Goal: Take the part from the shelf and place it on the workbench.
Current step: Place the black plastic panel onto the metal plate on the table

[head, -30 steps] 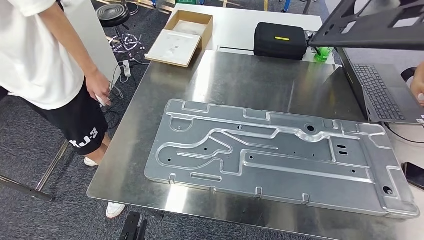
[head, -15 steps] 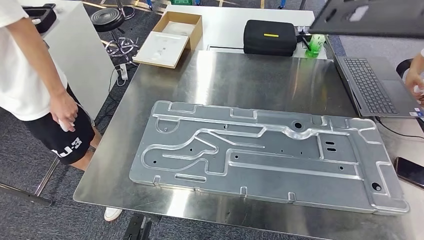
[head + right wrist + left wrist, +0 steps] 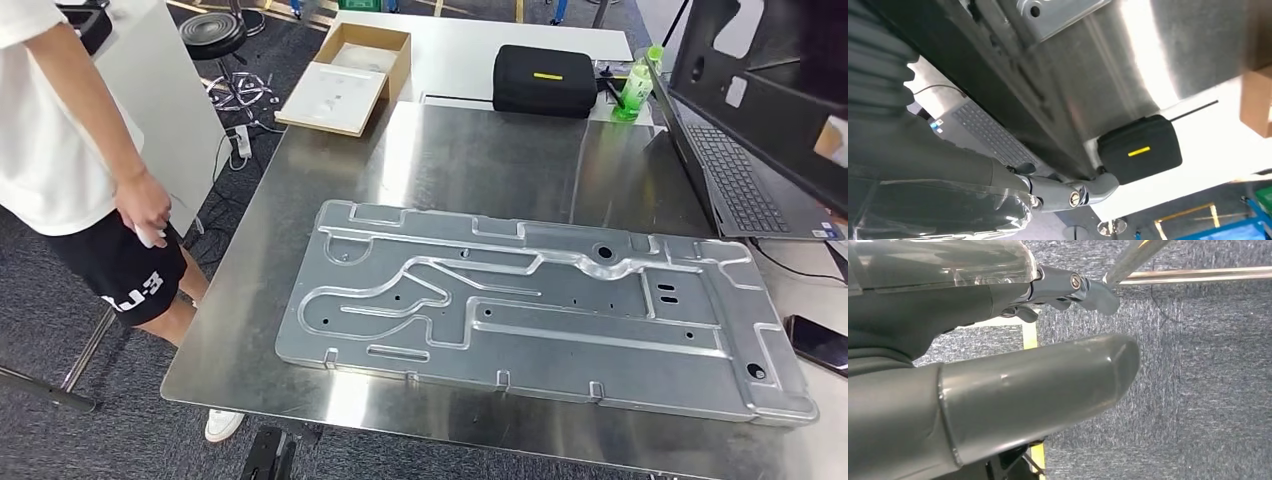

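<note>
Two parts (image 3: pixel 540 305) (image 3: pixel 770 90), one laptop (image 3: pixel 735 175).

Our workbench layout

We see the stamped panel (image 3: pixel 540 310) flat on the workbench (image 3: pixel 480 160); case (image 3: pixel 545 80) at twelve o'clock, laptop (image 3: pixel 735 180) at two, person (image 3: pixel 70 150) at nine.

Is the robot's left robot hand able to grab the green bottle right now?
Probably not. The left robot hand hangs low over the carpet, while the green bottle stands at the far side, beyond the metal table with its big metal plate.

Black part (image 3: pixel 770 90), silver workbench (image 3: pixel 480 160), black case (image 3: pixel 545 78) striped yellow.
</note>
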{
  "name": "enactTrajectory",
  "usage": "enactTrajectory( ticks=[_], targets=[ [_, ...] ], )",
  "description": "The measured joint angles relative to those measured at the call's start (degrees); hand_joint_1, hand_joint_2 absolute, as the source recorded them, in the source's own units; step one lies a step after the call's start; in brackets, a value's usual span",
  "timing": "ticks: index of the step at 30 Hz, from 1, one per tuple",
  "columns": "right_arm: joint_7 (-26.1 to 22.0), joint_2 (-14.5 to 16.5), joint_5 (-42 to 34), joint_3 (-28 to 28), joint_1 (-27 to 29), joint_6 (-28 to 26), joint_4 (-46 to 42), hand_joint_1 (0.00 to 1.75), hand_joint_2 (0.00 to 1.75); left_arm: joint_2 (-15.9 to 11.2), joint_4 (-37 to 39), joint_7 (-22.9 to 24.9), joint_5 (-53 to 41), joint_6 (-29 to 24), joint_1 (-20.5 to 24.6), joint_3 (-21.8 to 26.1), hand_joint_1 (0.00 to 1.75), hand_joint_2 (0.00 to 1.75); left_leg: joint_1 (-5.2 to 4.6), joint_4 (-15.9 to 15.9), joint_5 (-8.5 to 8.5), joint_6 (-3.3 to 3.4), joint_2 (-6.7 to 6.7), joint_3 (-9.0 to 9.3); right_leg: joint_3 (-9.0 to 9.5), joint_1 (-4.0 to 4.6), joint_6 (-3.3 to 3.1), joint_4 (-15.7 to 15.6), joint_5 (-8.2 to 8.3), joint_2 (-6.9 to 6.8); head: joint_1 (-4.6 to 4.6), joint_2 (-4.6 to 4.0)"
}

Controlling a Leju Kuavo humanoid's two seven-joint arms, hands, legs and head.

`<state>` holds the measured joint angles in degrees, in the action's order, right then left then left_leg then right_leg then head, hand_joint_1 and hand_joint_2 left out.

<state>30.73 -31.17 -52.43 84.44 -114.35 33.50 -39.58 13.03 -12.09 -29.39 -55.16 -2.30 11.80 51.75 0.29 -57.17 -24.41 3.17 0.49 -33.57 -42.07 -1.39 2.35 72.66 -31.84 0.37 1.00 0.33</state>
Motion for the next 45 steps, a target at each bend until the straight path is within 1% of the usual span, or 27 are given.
enactTrajectory(
  ticks=[1,2,4,6,8,10,12,13,15,16,17,18,19,21,23,27,28,30,32,33,34,36,38,40,42,44,45],
  targets=[
    [-0.14,-0.01,0.18,0.34,0.16,-0.01,0.14,0.0,1.75,0.03,0.0,0.0,0.01,-0.01,-0.04,-0.01,0.0,0.0,0.02,-0.06,-0.01,-0.01,-0.01,-0.02,-0.92,-0.14,0.21,2.03,-0.4,-0.04,-0.01,0.0],
    [-0.19,-0.02,0.28,0.63,0.26,-0.02,0.26,0.0,1.75,0.09,0.0,0.01,0.01,0.0,-0.09,-0.02,0.0,0.0,0.06,-0.18,-0.05,-0.07,-0.05,-0.04,-0.84,-0.29,0.38,1.97,0.31,-0.09,-0.01,0.0],
    [-0.26,-0.04,0.33,1.01,0.19,-0.04,0.47,0.0,1.75,0.21,0.0,0.0,0.03,0.0,-0.16,-0.05,0.0,0.0,0.21,-0.72,-0.37,-0.46,-0.22,-0.07,2.41,-0.6,0.61,-4.39,4.09,-0.23,0.0,0.0],
    [-0.4,-0.03,0.47,1.21,0.07,-0.09,0.72,0.0,0.87,0.24,-0.01,-0.01,0.11,-0.01,-0.17,-0.08,0.0,0.0,0.12,-1.49,-0.88,-1.16,-0.34,-0.34,5.68,-0.57,0.5,-11.0,6.37,-0.22,-0.02,0.0],
    [-0.49,0.16,1.06,1.49,0.18,-0.03,1.08,0.0,0.0,0.23,-0.01,-0.04,0.2,-0.02,-0.12,-0.1,0.0,0.0,-0.11,-1.88,-1.06,-1.72,-0.34,-0.68,6.2,-0.31,-0.09,-12.59,6.35,-0.02,-0.09,0.0],
    [-0.57,0.41,1.96,1.73,0.29,0.25,1.68,0.0,0.0,0.24,0.0,-0.07,0.27,-0.02,-0.14,-0.13,0.0,0.0,-0.17,-1.95,-1.09,-2.13,-0.34,-0.84,5.94,-0.34,-0.85,-12.56,6.52,0.07,-0.17,0.0],
    [-0.87,0.82,2.57,1.79,0.28,0.49,2.39,0.0,0.0,0.24,0.0,-0.07,0.34,-0.04,-0.21,-0.15,0.0,0.0,-0.09,-3.58,-2.37,-2.61,-0.35,-1.54,5.92,-0.47,-1.64,-12.64,6.66,0.03,-0.21,0.0],
    [-1.08,1.15,2.78,1.79,0.27,0.56,2.67,0.0,0.0,0.24,0.0,-0.07,0.36,-0.06,-0.21,-0.15,0.0,0.0,-0.03,-5.99,-3.86,-2.84,-0.35,-2.56,5.94,-0.47,-1.98,-12.7,6.72,0.02,-0.22,0.0],
    [-1.41,1.65,3.11,1.85,0.35,0.62,3.26,0.0,0.0,0.24,0.0,-0.07,0.36,-0.1,-0.2,-0.15,0.0,0.0,0.02,-13.69,-7.63,-3.09,-0.35,-5.97,5.91,-0.27,-2.34,-12.69,6.7,0.02,-0.24,0.0],
    [-1.48,1.8,3.24,1.91,0.43,0.63,3.51,0.0,0.0,0.24,0.0,-0.07,0.36,-0.1,-0.24,-0.15,0.0,0.0,0.03,-17.26,-8.89,-3.08,-0.34,-7.66,5.9,-0.12,-2.4,-12.67,6.69,0.01,-0.24,0.0],
    [-1.51,1.89,3.3,2.0,0.49,0.63,3.74,0.0,0.0,0.24,0.0,-0.07,0.36,-0.1,-0.29,-0.16,0.0,0.0,0.01,-19.19,-9.18,-2.96,-0.35,-8.63,5.91,0.04,-2.44,-12.65,6.67,0.01,-0.24,0.0],
    [-1.53,1.97,3.33,2.08,0.53,0.62,3.91,0.0,0.0,0.24,0.0,-0.07,0.36,-0.1,-0.35,-0.16,0.0,0.0,-0.03,-18.89,-8.35,-2.71,-0.35,-8.54,5.95,0.21,-2.46,-12.64,6.66,0.01,-0.24,0.0],
    [-1.54,2.06,3.34,2.14,0.53,0.62,4.06,0.0,0.0,0.24,0.0,-0.07,0.37,-0.11,-0.37,-0.17,0.0,0.0,-0.12,-16.17,-6.52,-2.32,-0.37,-7.3,6.03,0.39,-2.49,-12.64,6.64,0.02,-0.24,0.0],
    [-1.67,2.25,3.35,2.19,0.46,0.62,4.36,0.0,0.0,0.22,0.0,-0.07,0.39,-0.16,-0.34,-0.17,0.0,0.0,-0.46,-7.89,-2.71,-1.24,-0.39,-3.3,6.2,0.69,-2.5,-12.67,6.6,0.03,-0.22,0.0],
    [-1.98,2.39,3.43,2.22,0.43,0.64,4.8,0.0,0.0,0.2,0.0,-0.08,0.43,-0.25,-0.27,-0.17,0.0,0.0,-0.79,-2.85,-1.31,-0.59,-0.38,-0.98,6.13,0.77,-2.29,-12.73,6.68,0.0,-0.21,0.0],
    [-2.8,2.69,4.24,2.43,0.7,0.67,6.13,0.0,0.0,0.24,0.0,-0.08,0.51,-0.36,-0.34,-0.19,0.0,0.0,-0.66,-1.12,-0.58,-0.23,-0.34,-0.48,5.99,0.56,-1.23,-12.86,6.68,-0.06,-0.21,0.0],
    [-3.13,2.73,4.51,2.45,0.7,0.51,6.54,0.0,0.0,0.25,0.0,-0.08,0.54,-0.4,-0.32,-0.19,0.0,0.0,-0.52,-0.62,-0.23,-0.01,-0.29,-0.32,5.5,0.56,-0.97,-11.74,5.81,-0.06,-0.2,0.0],
    [-4.48,2.81,5.57,2.48,1.01,-0.47,7.44,0.0,0.0,0.25,0.0,-0.08,0.55,-0.46,-0.26,-0.19,0.0,0.0,-0.41,-0.17,0.11,0.26,-0.2,-0.22,2.95,0.47,-0.44,-6.14,2.59,-0.08,-0.19,0.0],
    [-8.51,3.06,7.79,2.54,2.28,-4.03,8.56,0.0,0.0,0.25,0.0,-0.01,0.57,-0.56,-0.28,-0.19,0.0,0.0,-0.4,-0.23,0.14,0.33,-0.15,-0.3,-0.19,0.32,0.1,0.6,0.04,-0.09,-0.19,0.0],
    [-11.71,3.36,9.14,2.56,3.24,-6.93,9.42,0.0,0.0,0.27,0.0,0.04,0.57,-0.64,-0.31,-0.19,0.0,0.0,-0.37,-0.32,0.13,0.32,-0.15,-0.31,-0.83,0.21,0.3,1.94,0.13,-0.12,-0.19,0.0],
    [-15.5,3.8,10.66,2.58,4.26,-10.54,10.56,0.0,0.0,0.32,0.0,0.13,0.58,-0.75,-0.32,-0.2,0.0,0.0,-0.32,-0.47,0.08,0.27,-0.17,-0.32,-0.38,0.08,0.42,1.05,1.3,-0.16,-0.19,0.0],
    [-22.31,4.9,13.07,2.57,6.11,-17.66,13.12,0.0,0.0,0.45,0.0,0.26,0.57,-0.99,-0.31,-0.22,0.0,0.0,-0.24,-0.95,-0.18,-0.04,-0.28,-0.36,3.03,-0.14,0.41,-5.85,5.06,-0.28,-0.19,0.0],
    [-28.08,5.9,14.57,2.4,7.93,-24.93,15.18,0.0,0.0,0.56,0.0,0.39,0.57,-1.4,-0.22,-0.24,0.0,0.0,-0.41,-1.5,-0.47,-0.6,-0.36,-0.65,5.92,0.06,-0.02,-11.88,6.96,-0.29,-0.2,0.0],
    [-34.49,6.5,16.04,1.67,10.24,-33.09,16.15,0.0,0.0,0.63,0.0,0.52,0.56,-1.85,-0.18,-0.25,0.0,0.0,-0.54,-1.68,-0.47,-1.1,-0.35,-0.91,6.37,0.44,-0.66,-13.14,6.93,-0.15,-0.21,0.0],
    [-39.36,6.47,18.1,0.24,12.6,-40.11,16.0,0.0,0.0,0.68,0.0,0.58,0.56,-2.12,-0.25,-0.27,0.0,0.0,-0.43,-1.54,-0.48,-1.6,-0.48,-0.96,6.29,0.34,-1.3,-13.25,7.11,-0.25,-0.21,0.0],
    [-39.97,5.7,22.38,-2.4,15.16,-45.31,13.63,0.0,0.0,0.68,0.0,0.57,0.56,-2.4,-0.34,-0.29,0.0,0.0,-0.26,-3.09,-1.79,-2.28,-0.64,-1.69,6.42,0.0,-1.96,-13.62,7.36,-0.61,-0.23,0.0],
    [-39.05,4.96,26.68,-4.57,17.25,-48.1,11.05,0.0,0.0,0.68,0.0,0.57,0.56,-2.6,-0.39,-0.3,0.0,0.0,-0.11,-5.47,-3.22,-2.55,-0.66,-2.72,6.53,-0.11,-2.22,-13.79,7.47,-0.85,-0.28,0.0]
  ],
)
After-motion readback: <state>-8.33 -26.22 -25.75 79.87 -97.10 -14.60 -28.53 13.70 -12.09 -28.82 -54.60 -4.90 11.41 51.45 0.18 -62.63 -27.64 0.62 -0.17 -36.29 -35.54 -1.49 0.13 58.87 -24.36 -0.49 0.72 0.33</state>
